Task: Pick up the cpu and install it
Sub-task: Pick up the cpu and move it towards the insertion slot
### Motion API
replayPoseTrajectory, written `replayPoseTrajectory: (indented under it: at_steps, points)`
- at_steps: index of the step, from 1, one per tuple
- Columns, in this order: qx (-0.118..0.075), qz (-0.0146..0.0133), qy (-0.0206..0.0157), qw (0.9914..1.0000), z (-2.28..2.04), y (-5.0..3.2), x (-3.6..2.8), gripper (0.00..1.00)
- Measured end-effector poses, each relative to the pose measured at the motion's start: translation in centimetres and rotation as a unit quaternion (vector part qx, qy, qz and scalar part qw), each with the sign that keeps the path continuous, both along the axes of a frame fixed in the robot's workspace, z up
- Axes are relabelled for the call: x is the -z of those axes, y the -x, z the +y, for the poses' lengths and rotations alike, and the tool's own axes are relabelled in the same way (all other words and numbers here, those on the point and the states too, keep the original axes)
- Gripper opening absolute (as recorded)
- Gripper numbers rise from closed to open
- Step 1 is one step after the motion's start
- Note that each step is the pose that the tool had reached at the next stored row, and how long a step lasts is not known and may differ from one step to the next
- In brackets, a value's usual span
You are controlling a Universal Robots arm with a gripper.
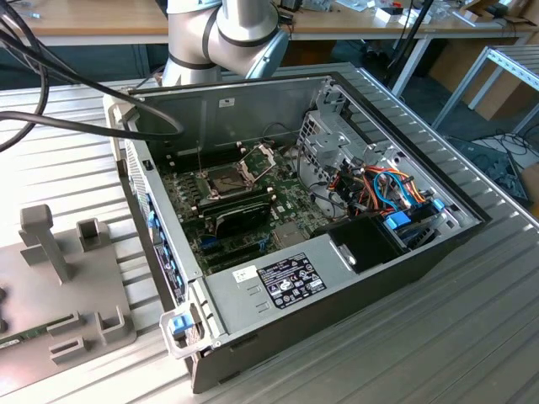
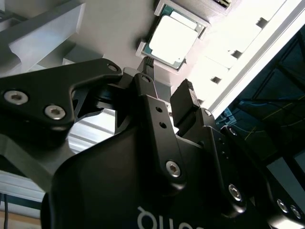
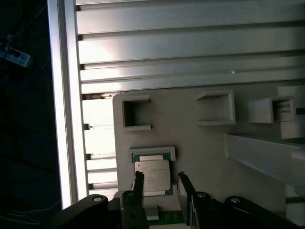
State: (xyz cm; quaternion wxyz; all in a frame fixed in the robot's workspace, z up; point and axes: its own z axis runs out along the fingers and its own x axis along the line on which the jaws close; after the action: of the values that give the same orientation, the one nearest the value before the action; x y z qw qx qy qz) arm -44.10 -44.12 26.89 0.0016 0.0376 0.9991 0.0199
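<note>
The cpu [image 3: 152,177] [image 2: 172,38], a small square chip with a pale metal top, lies flat in a framed recess of the grey fixture plate [image 3: 200,148] [image 1: 76,286]. In both wrist views my gripper [image 3: 162,187] [image 2: 164,88] hovers just above it. It is open, with its two black fingers [image 3: 185,188] spread about the chip's width and nothing between them. In the exterior view the motherboard [image 1: 244,202] lies inside the open computer case [image 1: 354,278]. Its cpu socket [image 1: 229,180] is uncovered, with the hinged metal frame [image 1: 259,156] raised.
The fixture plate carries upright posts [image 1: 46,240] and small square brackets [image 3: 136,113]. The arm's base [image 1: 223,34] stands behind the case. Inside the case are a drive cage [image 1: 324,147], coloured cables [image 1: 387,189] and a power supply [image 1: 290,282]. The table is ribbed aluminium [image 3: 190,47].
</note>
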Motion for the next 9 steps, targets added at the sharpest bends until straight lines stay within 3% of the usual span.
replayPoseTrajectory:
  at_steps: [9]
  points:
    - [0.0,0.0001,0.0,1.0,0.0,0.0,0.31,0.42]
